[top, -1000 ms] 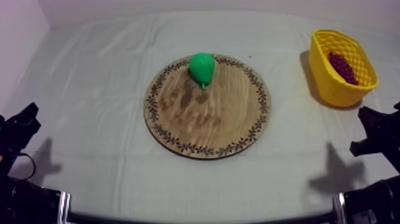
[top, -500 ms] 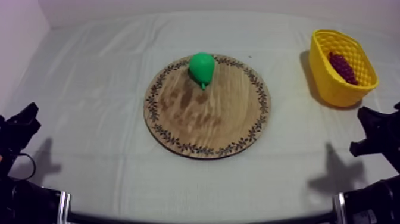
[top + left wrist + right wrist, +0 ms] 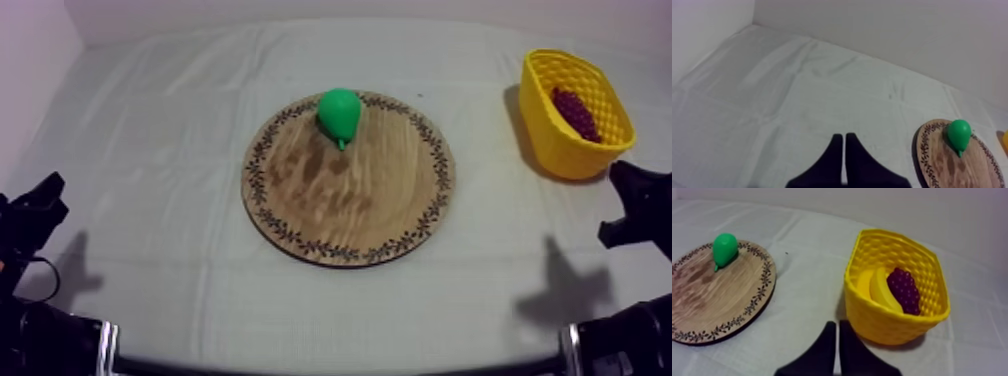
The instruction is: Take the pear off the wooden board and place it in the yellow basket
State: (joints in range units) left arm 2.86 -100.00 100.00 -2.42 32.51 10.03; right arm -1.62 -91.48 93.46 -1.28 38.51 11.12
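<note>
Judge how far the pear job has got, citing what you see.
Done: nothing; the pear lies on the wooden board, near its far rim. In hand: nothing; the left gripper and right gripper are well above the cloth with fingers shut on nothing. Left: the grasp, carry and drop into the yellow basket, which holds a banana and grapes.

Soft, even, fairly bright light lies over the grey-white cloth (image 3: pixel 180 150). A faint grey shadow falls on the cloth just inward of the left gripper (image 3: pixel 50 198), and a wider one just inward of the right gripper (image 3: pixel 630 203). Ahead of the right gripper's fingertips, the yellow basket (image 3: pixel 882 318) casts a darker shadow at its foot, on the side towards the wooden board (image 3: pixel 717 303).
</note>
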